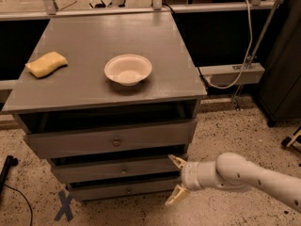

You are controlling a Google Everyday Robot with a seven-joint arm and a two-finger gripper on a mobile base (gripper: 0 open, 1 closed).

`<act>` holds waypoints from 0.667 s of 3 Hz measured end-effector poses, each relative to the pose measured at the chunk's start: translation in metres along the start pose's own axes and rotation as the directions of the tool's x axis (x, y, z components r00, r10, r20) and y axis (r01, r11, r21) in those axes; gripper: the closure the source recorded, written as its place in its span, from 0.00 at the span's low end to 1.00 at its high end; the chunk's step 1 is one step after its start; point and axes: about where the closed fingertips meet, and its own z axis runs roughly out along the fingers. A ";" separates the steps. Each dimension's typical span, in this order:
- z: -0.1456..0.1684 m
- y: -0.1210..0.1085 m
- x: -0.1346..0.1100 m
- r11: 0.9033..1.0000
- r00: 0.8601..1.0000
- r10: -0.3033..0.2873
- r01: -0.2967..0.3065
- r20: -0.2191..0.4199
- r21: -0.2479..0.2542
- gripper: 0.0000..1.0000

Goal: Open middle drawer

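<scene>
The white arm point(244, 175) reaches in low from the right, nearly level, its gripper point(170, 181) spread wide and holding nothing at the right end of the middle drawer point(103, 171) of the grey cabinet point(94, 41), seemingly just short of touching.

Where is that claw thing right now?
Low in the camera view, right of centre: the claw sits open by the right end of the middle drawer, well right of its knob.
</scene>
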 end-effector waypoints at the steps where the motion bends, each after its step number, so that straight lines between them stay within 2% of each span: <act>1: 0.000 -0.013 -0.003 0.996 0.997 -0.070 0.072 -0.031 0.047 0.00; 2: 0.012 -0.033 0.010 0.990 0.991 -0.111 0.116 -0.075 0.077 0.00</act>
